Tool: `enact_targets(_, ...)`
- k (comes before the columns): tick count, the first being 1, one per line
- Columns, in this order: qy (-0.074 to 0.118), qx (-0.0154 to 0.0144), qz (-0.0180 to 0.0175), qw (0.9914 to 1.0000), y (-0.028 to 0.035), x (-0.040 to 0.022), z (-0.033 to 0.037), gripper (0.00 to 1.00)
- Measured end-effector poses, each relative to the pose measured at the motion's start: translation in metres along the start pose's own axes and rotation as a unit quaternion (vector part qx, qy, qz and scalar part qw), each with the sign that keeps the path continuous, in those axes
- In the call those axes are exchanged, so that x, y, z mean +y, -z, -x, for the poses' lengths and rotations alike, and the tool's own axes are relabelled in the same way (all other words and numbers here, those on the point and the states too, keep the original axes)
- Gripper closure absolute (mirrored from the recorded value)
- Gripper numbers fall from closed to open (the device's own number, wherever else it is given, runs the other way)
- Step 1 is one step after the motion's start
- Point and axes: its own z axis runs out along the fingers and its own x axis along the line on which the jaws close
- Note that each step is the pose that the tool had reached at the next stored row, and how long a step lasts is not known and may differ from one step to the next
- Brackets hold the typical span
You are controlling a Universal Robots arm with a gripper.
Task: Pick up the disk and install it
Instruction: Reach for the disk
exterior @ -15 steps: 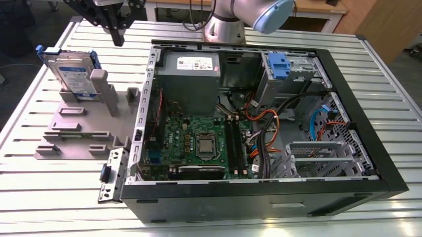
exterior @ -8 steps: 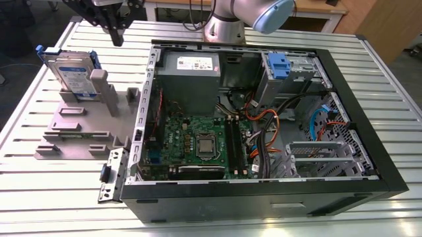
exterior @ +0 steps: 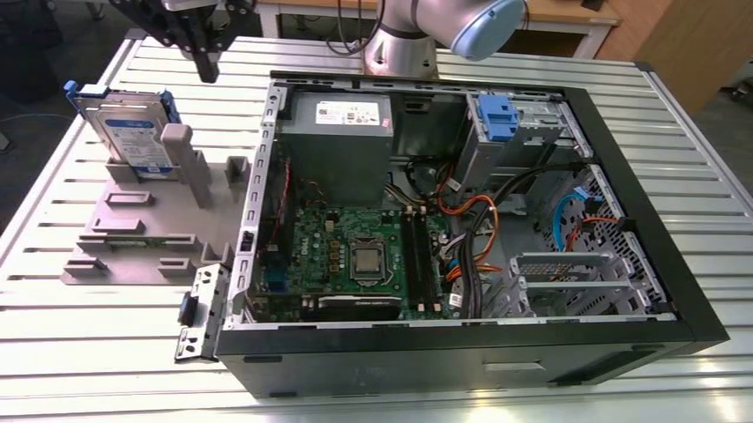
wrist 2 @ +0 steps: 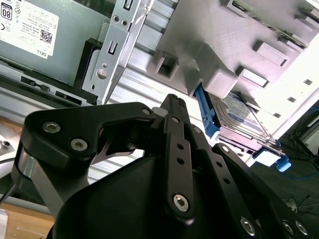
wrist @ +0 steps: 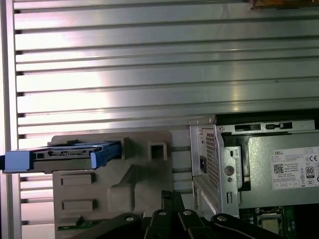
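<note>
Blue-framed disk point(exterior: 127, 132) stands upright in grey holder point(exterior: 130, 233) on bench point(exterior: 94, 352); hand point(exterior: 210, 75) hangs above, apart, fingers pressed together w/ nothing held.

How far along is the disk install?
Done: nothing yet. The disk stands upright in the grey holder, beside the open computer case. In hand: nothing; the gripper hangs empty above the holder, apart from the disk. Left: both the pick-up and the install.
</note>
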Motion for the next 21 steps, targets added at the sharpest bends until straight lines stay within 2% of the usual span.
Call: enact_targets(21,0.0,0.0005,0.0,1.0,-0.0004,-0.0004,-0.0055,0.89)
